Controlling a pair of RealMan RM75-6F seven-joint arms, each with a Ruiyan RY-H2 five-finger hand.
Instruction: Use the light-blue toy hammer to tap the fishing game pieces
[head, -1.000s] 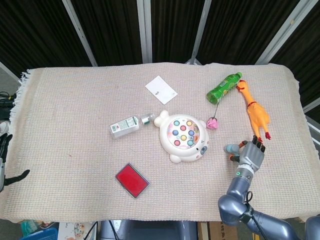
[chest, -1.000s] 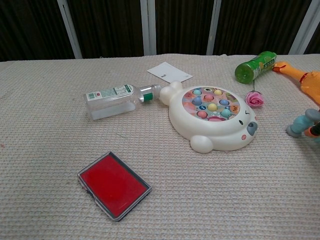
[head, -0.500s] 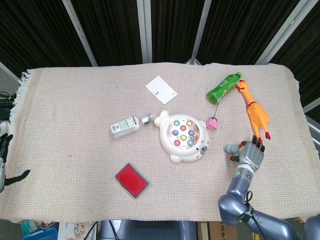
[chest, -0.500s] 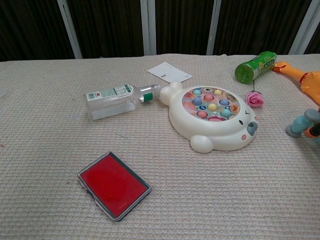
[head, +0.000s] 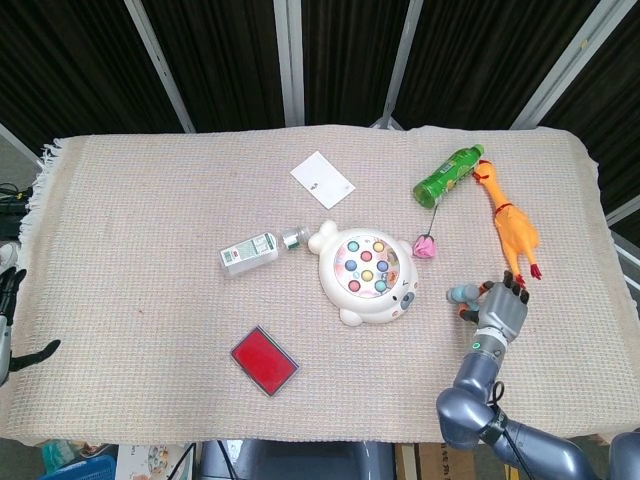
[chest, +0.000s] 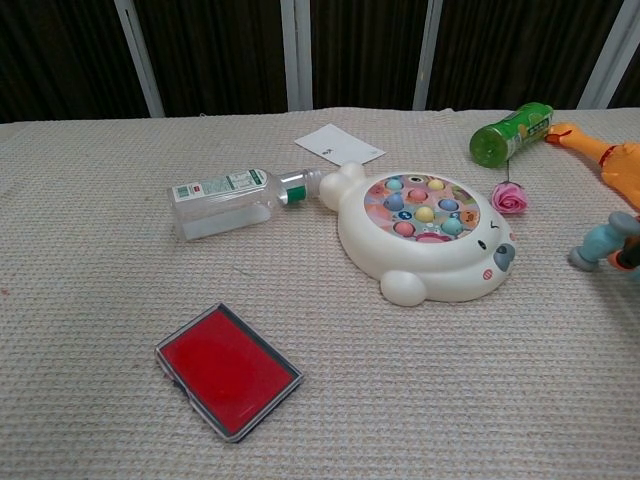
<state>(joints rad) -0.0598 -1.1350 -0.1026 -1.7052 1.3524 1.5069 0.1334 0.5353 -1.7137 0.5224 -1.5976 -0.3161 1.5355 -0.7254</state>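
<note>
1. Head view showed the right hand near the table's front right, its fingers closed around the light-blue toy hammer, whose head pointed left toward the fishing game.
2. Hammer and game stood apart; a pink rose lay between them, further back.
3. The left hand sat at the far left edge, holding nothing, fingers apart.
4. Chest view caught the hammer head at the right border.

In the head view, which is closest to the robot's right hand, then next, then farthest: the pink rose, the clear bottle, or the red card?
From the right hand:
1. Pink rose, just up and left of it.
2. Red card, farther left near the table's front.
3. Clear bottle, farthest, left of the fishing game.
</note>
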